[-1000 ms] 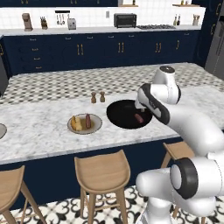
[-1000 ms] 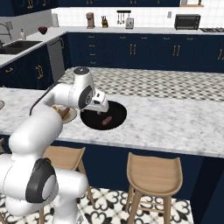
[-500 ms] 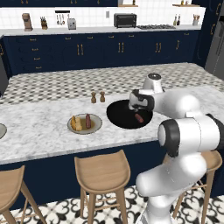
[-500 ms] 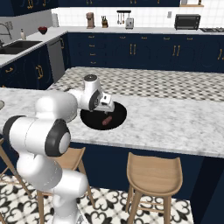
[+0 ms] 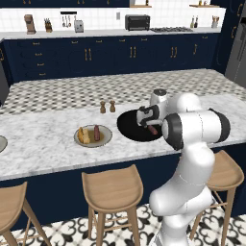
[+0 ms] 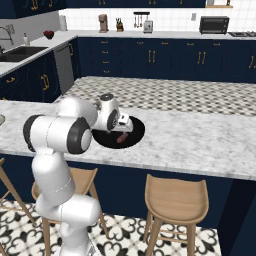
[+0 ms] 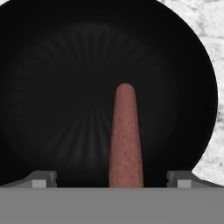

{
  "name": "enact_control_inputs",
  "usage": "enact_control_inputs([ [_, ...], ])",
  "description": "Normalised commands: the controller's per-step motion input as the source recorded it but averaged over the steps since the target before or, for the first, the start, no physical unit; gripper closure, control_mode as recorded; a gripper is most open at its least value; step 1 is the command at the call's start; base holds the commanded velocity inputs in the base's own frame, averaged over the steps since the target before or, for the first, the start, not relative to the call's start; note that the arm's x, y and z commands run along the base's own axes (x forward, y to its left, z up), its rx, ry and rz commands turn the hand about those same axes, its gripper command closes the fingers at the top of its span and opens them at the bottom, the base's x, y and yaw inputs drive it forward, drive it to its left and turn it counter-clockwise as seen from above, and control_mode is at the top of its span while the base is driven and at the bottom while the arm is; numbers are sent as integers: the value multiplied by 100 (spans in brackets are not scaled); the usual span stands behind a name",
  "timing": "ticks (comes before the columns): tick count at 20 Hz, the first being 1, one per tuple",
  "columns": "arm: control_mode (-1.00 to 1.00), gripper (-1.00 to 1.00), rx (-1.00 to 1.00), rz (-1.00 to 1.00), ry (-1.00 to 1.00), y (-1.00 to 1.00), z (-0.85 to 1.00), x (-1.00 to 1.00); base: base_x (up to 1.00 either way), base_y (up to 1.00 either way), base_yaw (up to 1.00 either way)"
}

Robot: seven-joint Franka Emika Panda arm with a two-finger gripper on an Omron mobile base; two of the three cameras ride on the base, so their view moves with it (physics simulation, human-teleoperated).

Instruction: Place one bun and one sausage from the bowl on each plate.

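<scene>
The wide black bowl [image 5: 129, 126] [image 6: 136, 131] sits on the marble island counter with one reddish-brown sausage [image 5: 153, 130] [image 6: 120, 139] lying in it. My gripper [image 5: 148, 124] [image 6: 121, 132] hangs low over that sausage. In the hand view the sausage [image 7: 126, 135] runs lengthwise up from between my fingertips [image 7: 41, 178], against the bowl's dark floor [image 7: 65, 87]. The gripper [image 7: 111, 179] is open, one tip on each side of the sausage's near end. Left of the bowl, a grey plate [image 5: 108, 138] holds a yellowish bun [image 5: 82, 136] and a sausage [image 5: 96, 133].
Two small shakers [image 5: 107, 106] stand just behind the bowl. A second plate [image 5: 1, 143] peeks in at the far left counter edge. Wooden stools [image 5: 113, 185] [image 6: 175, 192] line the island's near side. Dark cabinets run along the back wall.
The arm has folded forward and down, bringing the hand from above the bowl to low over the sausage inside it. The gripper has stayed open. Bowl and plate have not moved.
</scene>
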Motion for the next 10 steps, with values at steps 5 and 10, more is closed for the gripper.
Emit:
enact_control_inputs([
  [5,-100,-100,0,0,5,-2,-19,32,0,0,0],
  [10,-100,-100,0,0,0,-19,-26,6,0,0,0],
])
